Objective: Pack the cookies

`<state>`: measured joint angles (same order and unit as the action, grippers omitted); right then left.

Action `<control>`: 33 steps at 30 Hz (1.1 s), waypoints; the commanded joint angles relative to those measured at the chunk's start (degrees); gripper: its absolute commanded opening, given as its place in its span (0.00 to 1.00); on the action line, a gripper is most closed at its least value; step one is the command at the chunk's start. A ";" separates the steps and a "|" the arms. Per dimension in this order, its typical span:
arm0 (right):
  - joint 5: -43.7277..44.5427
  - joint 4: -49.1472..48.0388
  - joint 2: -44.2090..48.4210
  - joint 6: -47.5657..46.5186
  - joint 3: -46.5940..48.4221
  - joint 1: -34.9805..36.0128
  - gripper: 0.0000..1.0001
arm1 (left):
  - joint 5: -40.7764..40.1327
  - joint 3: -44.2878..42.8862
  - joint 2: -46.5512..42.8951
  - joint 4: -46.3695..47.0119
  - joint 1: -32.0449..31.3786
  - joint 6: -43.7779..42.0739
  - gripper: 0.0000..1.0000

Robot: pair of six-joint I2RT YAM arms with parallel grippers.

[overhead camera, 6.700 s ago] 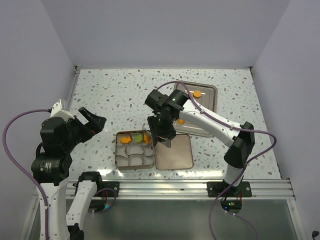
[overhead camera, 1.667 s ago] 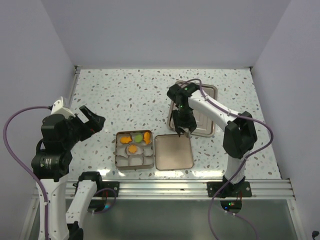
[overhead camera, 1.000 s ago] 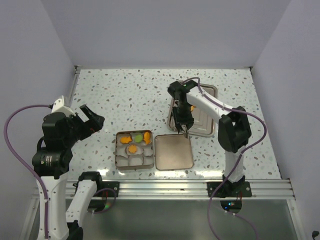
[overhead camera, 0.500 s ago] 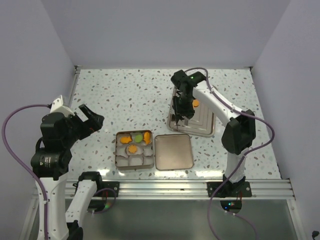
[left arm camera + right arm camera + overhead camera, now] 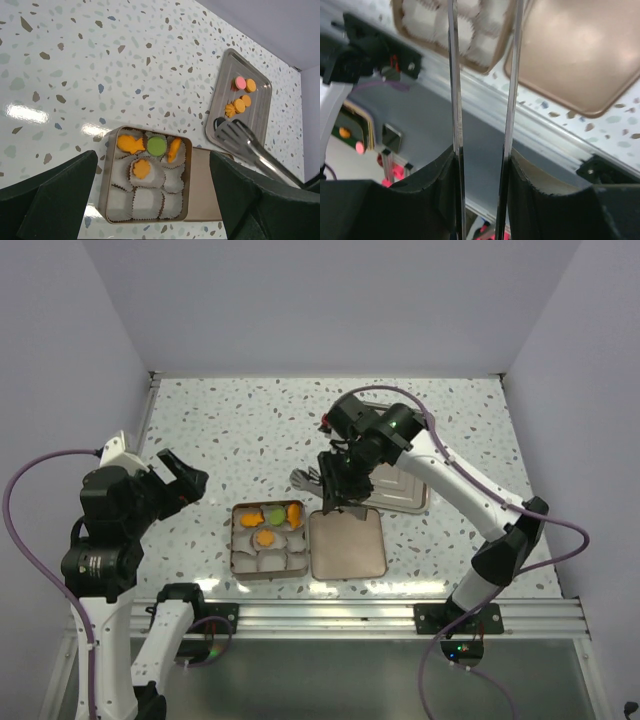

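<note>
Overhead, found the tin [image 5: 105, 190] near the table's 6 o'clock edge, lined with paper cups [image 5: 150, 202]. Counted four cookies [image 5: 129, 144] inside: orange, green, orange across the 12 o'clock row, one more orange in the middle row. Saw the lid [image 5: 347, 543] lying flat just beside it at 3 o'clock. Spotted the tray [image 5: 237, 65] at 1 o'clock of the tin, carrying one pink and several orange cookies. Noted the right gripper [image 5: 481, 170] clamped on tongs [image 5: 245, 145], and the left gripper [image 5: 185, 477] spread wide at 10 o'clock.

Left arm [image 5: 100, 540], right arm [image 5: 455, 475]: white shells, black joint housings and wrists. Purple cables [image 5: 60, 456] loop off each; bases black.
</note>
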<state>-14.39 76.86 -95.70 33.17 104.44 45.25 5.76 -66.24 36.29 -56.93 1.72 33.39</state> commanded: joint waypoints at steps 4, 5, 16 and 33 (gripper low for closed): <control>-7.22 -2.04 3.32 8.30 -4.76 7.74 0.36 | 0.74 -0.30 -0.52 2.17 -0.31 -0.08 1.00; -7.84 -2.93 3.50 8.84 -6.86 9.14 0.36 | 0.74 -0.21 -0.61 2.17 -0.31 -0.08 1.00; -8.64 -7.60 2.10 11.39 -14.09 13.46 0.36 | -0.31 -0.65 -1.14 1.03 -0.31 -0.25 1.00; -8.20 -7.87 -2.30 10.78 -13.74 13.54 0.42 | -0.84 -0.74 -1.58 0.50 -0.31 0.01 1.00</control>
<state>-21.06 69.10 -98.37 43.55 89.86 58.76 5.67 -66.22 35.20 -56.75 1.72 33.39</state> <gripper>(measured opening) 0.420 0.997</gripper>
